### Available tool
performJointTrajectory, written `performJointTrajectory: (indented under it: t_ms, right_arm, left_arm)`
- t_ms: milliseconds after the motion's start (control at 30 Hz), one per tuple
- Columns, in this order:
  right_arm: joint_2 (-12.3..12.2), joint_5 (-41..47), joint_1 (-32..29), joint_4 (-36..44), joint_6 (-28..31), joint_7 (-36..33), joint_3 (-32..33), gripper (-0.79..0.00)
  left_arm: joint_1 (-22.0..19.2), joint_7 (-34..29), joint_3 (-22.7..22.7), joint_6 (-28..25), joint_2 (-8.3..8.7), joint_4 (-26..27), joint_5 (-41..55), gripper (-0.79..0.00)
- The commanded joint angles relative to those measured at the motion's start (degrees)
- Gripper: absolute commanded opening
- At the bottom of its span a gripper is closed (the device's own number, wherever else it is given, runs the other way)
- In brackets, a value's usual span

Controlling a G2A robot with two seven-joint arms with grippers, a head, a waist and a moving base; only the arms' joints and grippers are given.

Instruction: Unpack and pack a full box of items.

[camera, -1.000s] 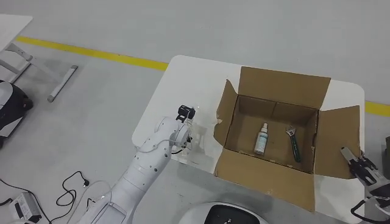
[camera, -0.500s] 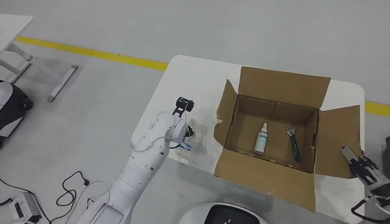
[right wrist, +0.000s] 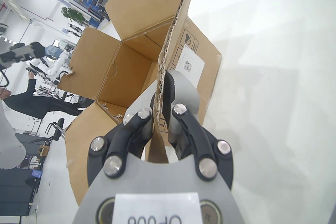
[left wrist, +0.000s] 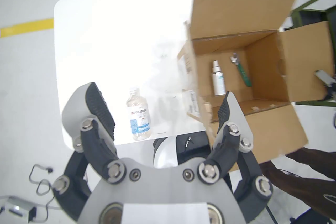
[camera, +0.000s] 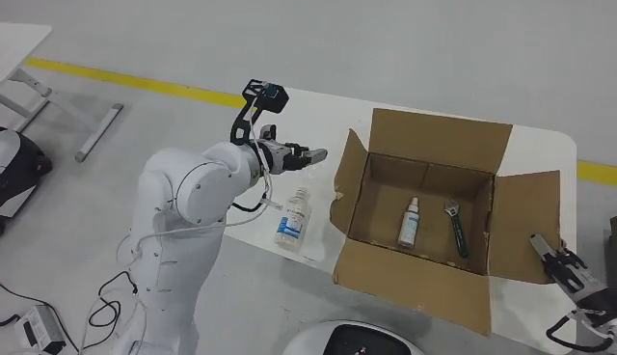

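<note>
An open cardboard box (camera: pixel 424 287) stands on the white table (camera: pixel 289 114). Inside it lie a small spray bottle (camera: pixel 410 222) and a green-handled wrench (camera: pixel 453 228). A clear bottle (camera: pixel 292 218) lies on the table beside the box's left wall. My left gripper (camera: pixel 310 154) hangs open and holds nothing, above the table just beyond that bottle. From the left wrist, the clear bottle (left wrist: pixel 138 114) shows between the open fingers (left wrist: pixel 101 104), with the spray bottle (left wrist: pixel 218 79) and wrench (left wrist: pixel 241 71) farther off. My right gripper (right wrist: pixel 161 93) is shut on the box's right flap (right wrist: pixel 183 7).
All the box's flaps stand open; the left flap (camera: pixel 345 177) rises between the left gripper and the box's inside. The table's near-left edge (camera: pixel 260 259) lies close to the clear bottle. Bare tabletop stretches left of the box and behind it.
The left arm has risen from the tabletop and swung toward the box. It has let go of the clear bottle, which now lies on the table. The box has shifted slightly.
</note>
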State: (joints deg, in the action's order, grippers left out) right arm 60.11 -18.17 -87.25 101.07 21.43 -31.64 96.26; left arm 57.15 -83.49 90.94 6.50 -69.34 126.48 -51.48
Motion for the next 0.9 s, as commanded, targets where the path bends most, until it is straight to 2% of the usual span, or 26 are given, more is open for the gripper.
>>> performJointTrajectory:
  t_ms: [0,33,67,100,200,433,467,533,567,633,667,800,867]
  right_arm:
    - [0.0,0.0,0.0,-0.2,-0.3,0.1,-0.1,-0.631]
    - [0.0,0.0,0.0,-0.2,-0.5,0.2,-0.2,-0.413]
    - [0.0,-0.1,0.0,-0.2,-0.7,0.3,-0.2,-0.049]
    - [0.0,0.0,-0.1,-0.1,-0.8,0.4,-0.2,0.0]
    - [0.0,0.5,-0.7,0.3,-1.1,1.4,0.5,0.0]
    - [-0.1,-0.1,-4.0,5.1,-1.5,6.6,5.5,-0.003]
    - [-0.1,-0.7,-4.7,6.2,-1.6,7.4,6.5,-0.12]
    - [-0.1,-2.2,-6.0,8.5,-1.6,9.3,8.4,-0.413]
    - [-0.1,-3.2,-6.7,9.6,-1.8,10.1,9.2,-0.486]
    - [-0.1,-5.6,-8.1,12.0,-2.6,11.8,10.9,-0.714]
    - [-0.1,-7.5,-8.8,13.4,-3.2,12.4,11.6,-0.785]
    - [0.0,-11.4,-10.9,17.5,-4.7,12.9,12.9,-0.785]
    - [0.0,-14.6,-11.4,19.0,-5.4,13.2,13.2,-0.785]
  left_arm:
    - [-1.4,0.0,-1.7,-1.0,0.07,0.3,2.0,0.0]
    - [-2.1,-0.5,-2.8,-1.4,0.07,0.2,3.1,0.0]
    - [-2.9,-0.6,-3.8,-1.5,0.09,0.0,3.6,0.0]
    - [-3.4,-0.6,-5.1,-1.2,0.06,-0.2,4.0,0.0]
    - [-5.3,-0.8,-8.6,-0.2,-0.06,-0.8,6.2,0.0]
    - [-5.3,-0.8,-8.6,-0.2,-0.06,-0.8,6.2,0.0]
    - [-5.3,-0.8,-8.6,-0.2,-0.06,-0.8,6.2,0.0]
    - [-5.3,-0.8,-8.6,-0.2,-0.06,-0.8,6.2,0.0]
    - [-5.3,-0.8,-8.6,-0.2,-0.06,-0.8,6.2,0.0]
    - [-5.3,-0.8,-8.6,-0.2,-0.06,-0.8,6.2,0.0]
    - [-5.3,-0.8,-8.6,-0.2,-0.06,-0.8,6.2,0.0]
    - [-5.1,-0.3,-8.6,-0.2,-0.08,-0.9,6.4,0.0]
    - [-4.5,3.0,-9.6,-1.0,-0.2,-1.1,9.0,0.0]
